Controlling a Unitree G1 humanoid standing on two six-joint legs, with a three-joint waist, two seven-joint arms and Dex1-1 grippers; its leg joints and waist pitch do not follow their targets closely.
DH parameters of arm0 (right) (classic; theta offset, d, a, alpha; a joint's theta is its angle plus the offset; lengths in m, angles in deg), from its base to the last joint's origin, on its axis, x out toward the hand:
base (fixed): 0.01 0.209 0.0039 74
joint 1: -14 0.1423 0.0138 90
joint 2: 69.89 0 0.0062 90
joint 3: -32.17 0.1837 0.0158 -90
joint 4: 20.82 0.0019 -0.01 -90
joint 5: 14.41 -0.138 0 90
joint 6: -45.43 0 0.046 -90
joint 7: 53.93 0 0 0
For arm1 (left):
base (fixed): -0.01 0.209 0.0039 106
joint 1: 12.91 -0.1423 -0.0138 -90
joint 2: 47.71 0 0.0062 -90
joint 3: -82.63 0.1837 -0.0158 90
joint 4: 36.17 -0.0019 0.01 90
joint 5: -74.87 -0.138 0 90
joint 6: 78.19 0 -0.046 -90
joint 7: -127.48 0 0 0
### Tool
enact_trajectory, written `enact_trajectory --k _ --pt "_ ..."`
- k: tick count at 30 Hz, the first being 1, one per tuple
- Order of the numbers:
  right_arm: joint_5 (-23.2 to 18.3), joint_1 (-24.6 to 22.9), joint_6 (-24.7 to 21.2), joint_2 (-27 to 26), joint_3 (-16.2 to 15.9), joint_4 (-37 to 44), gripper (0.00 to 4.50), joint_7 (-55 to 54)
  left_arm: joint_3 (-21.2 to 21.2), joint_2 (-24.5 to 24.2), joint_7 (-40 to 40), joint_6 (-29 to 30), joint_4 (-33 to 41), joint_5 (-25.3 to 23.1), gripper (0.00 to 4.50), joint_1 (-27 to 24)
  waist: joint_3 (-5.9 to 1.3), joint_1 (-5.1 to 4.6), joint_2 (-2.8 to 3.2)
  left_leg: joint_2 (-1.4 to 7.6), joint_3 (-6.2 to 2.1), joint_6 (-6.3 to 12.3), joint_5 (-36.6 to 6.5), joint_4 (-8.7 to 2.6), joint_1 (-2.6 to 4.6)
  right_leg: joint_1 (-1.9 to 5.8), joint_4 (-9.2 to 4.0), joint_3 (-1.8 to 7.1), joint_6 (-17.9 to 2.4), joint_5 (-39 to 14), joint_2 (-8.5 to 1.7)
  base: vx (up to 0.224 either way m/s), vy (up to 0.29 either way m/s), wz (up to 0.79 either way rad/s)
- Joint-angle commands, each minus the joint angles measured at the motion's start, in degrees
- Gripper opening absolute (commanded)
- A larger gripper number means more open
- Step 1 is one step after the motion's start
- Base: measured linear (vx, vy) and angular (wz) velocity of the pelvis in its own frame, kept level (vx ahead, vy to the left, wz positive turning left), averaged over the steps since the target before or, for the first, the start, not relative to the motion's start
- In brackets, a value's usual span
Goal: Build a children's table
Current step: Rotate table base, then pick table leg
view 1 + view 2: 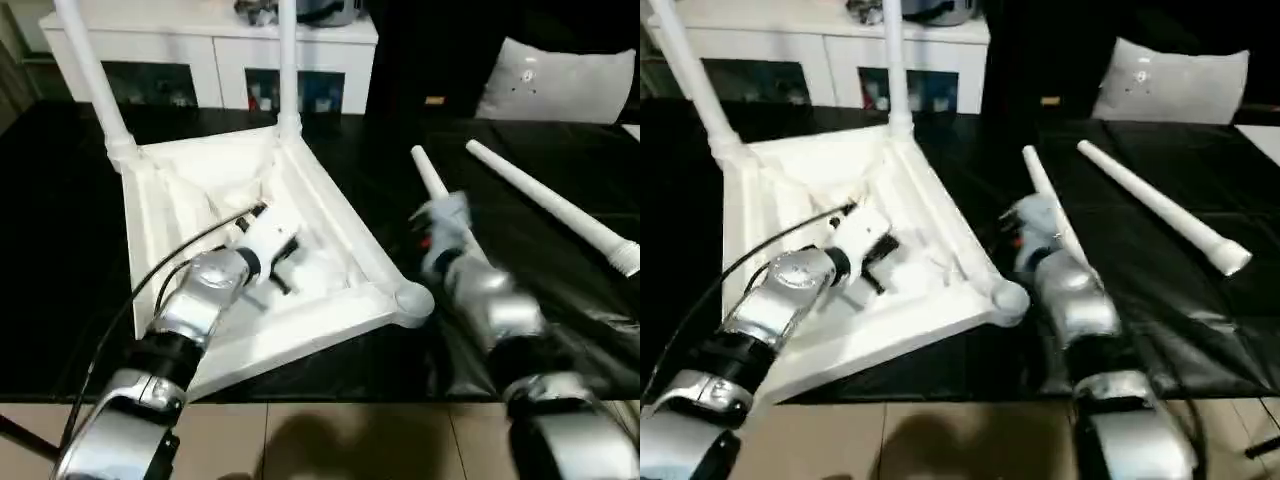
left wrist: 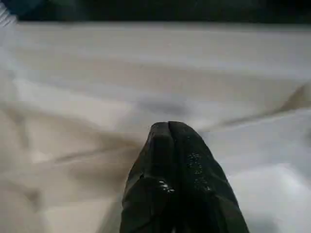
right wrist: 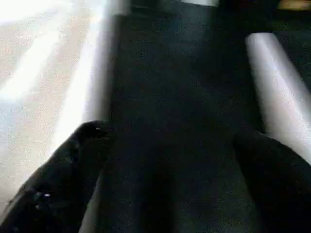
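Head views: table top [image 1: 300,190] lay upside down on the black counter [image 1: 60,250], ribbed underside up, tilted toward the robot; two legs already stood in the far corner sockets, far-left leg [image 1: 92,70] and far-right leg [image 1: 287,60]. Near-right corner socket [image 1: 415,300] was empty. Two loose legs lay on the counter to the right: nearer loose leg [image 1: 432,178] just beyond the right arm, farther loose leg [image 1: 550,205] well apart toward the right edge. Left gripper [image 1: 283,258] sat inside the underside of the top, clenched, nothing in it. Right gripper [image 1: 1025,232] blurred, next to the nearer loose leg. White cabinet [image 1: 215,40] and grey cushion [image 1: 555,85] behind. Left wrist view: left gripper's fingers [image 2: 170,160] pressed together over the white ribs, empty. Right wrist view: right gripper's fingers [image 3: 82,155] spread wide, released, dark counter between them, nearer loose leg alongside on one side, edge of the top on the other. Judged step: fetching leg three, about half done. Next move would call for centring the spread jaws over that leg, closing, lifting, then lining its end up with the empty socket.
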Motion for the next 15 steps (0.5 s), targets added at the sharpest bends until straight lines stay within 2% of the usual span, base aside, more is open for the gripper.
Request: enact_trajectory --k 1,2,4,5,6,7,8,9,10,11,13,14,15 --pt "1.8 2.0 -5.2 1.6 1.0 0.4 4.50 -2.8 1.2 0.0 -3.3 -0.5 3.1 1.4 0.44 -1.4 -4.49 -0.03 0.29 1.05 0.17 2.38 -5.2 -3.14 0.34 3.95 -1.63 2.51 -13.1 -2.9 -2.42 0.000 0.000 0.00" --pt "1.6 2.8 -6.5 2.2 1.2 0.0 4.50 -2.2 1.8 -0.3 -4.3 -0.5 4.3 1.7 0.44 -2.1 -4.35 0.01 0.35 1.04 0.34 2.85 -6.3 -3.14 0.35 3.88 -1.92 2.50 -13.0 -4.2 -2.54 0.000 0.000 0.00" --pt "0.9 3.3 -8.0 3.0 1.7 -0.2 4.50 -0.9 2.5 -0.6 -5.1 -0.7 5.7 2.4 0.78 -2.9 -4.18 0.00 0.28 1.19 0.33 2.89 -8.6 -3.27 0.36 3.92 -2.29 2.48 -12.3 -7.5 -2.77 0.000 0.000 0.00" --pt "-0.3 5.7 -10.7 4.8 3.0 -3.5 4.50 -1.2 3.2 -2.0 -8.0 2.4 12.3 4.8 0.78 -5.6 -4.06 -0.04 0.13 1.23 0.37 2.66 -9.4 -3.35 0.33 3.83 -2.54 2.49 -11.7 -9.1 -2.75 0.000 0.000 0.00" --pt "-0.3 5.7 -10.7 4.8 3.0 -3.5 4.50 -1.2 3.2 -2.0 -8.0 2.4 12.3 4.8 0.90 -5.6 -4.20 -0.08 0.23 1.58 0.10 2.00 -9.6 -3.43 0.41 4.06 -2.05 2.47 -12.1 -9.3 -3.14 0.000 0.000 0.00" --pt "-0.6 6.7 -11.9 5.4 3.4 -4.9 4.50 -1.7 3.4 -2.6 -9.4 3.7 14.9 5.7 0.90 -6.6 -3.93 -0.20 0.26 1.47 0.37 1.67 -10.7 -3.44 0.51 3.60 -2.68 2.39 -11.7 -11.3 -2.74 0.000 0.000 0.00" --pt "-0.6 6.7 -11.9 5.4 3.4 -4.9 4.50 -1.7 3.4 -2.6 -9.4 3.7 14.9 5.7 0.90 -6.6 -3.87 -0.28 0.29 1.42 0.40 1.23 -11.3 -3.45 0.53 3.56 -2.67 2.46 -11.6 -11.9 -2.67 0.000 0.000 0.00" --pt "-0.9 7.6 -12.7 6.1 3.8 -6.5 4.50 -2.0 3.6 -3.2 -10.9 5.1 17.4 6.5 1.16 -7.6 -3.84 -0.28 0.15 1.30 0.40 0.98 -11.4 -3.41 0.50 3.59 -2.63 2.46 -11.0 -12.1 -2.59 0.000 0.000 0.00" --pt "-1.1 8.4 -14.1 6.5 4.0 -8.0 4.50 -1.5 3.8 -3.8 -12.4 6.4 19.7 7.0 1.24 -8.5 -3.95 -0.28 -0.08 1.38 0.35 0.92 -11.3 -3.42 0.51 3.67 -2.49 2.47 -11.0 -12.1 -2.71 0.000 0.000 0.00" --pt "-1.1 9.6 -15.2 7.1 3.8 -10.7 4.50 -0.6 4.2 -4.8 -14.4 8.3 22.6 7.6 1.24 -9.4 -3.88 -0.41 0.09 1.46 0.23 0.76 -11.3 -3.45 0.40 3.66 -2.29 2.45 -11.4 -12.2 -2.76 0.000 0.000 0.00" --pt "-0.3 10.9 -16.6 7.5 3.2 -13.9 4.12 0.4 4.4 -5.3 -15.9 9.7 24.8 8.0 1.49 -10.0 -3.67 -0.47 0.09 1.35 0.42 0.57 -12.8 -3.34 0.51 3.37 -2.65 2.45 -11.1 -14.0 -2.62 0.000 0.000 0.00" --pt "0.2 11.3 -17.0 7.6 3.2 -14.9 4.12 0.4 4.5 -5.4 -15.9 10.0 25.2 8.1 1.49 -10.1 -3.62 -0.52 -0.15 1.31 0.49 0.61 -13.1 -3.34 0.50 3.30 -2.81 2.45 -10.9 -14.7 -2.58 0.000 0.000 0.00" --pt "0.2 11.4 -17.2 7.6 3.2 -15.2 4.12 0.5 4.5 -5.4 -15.9 9.9 25.2 8.1 1.49 -10.0 -3.52 -0.45 -0.02 1.28 0.43 0.43 -13.5 -3.37 0.46 3.29 -2.90 2.44 -10.4 -16.0 -2.64 0.000 0.000 0.00"
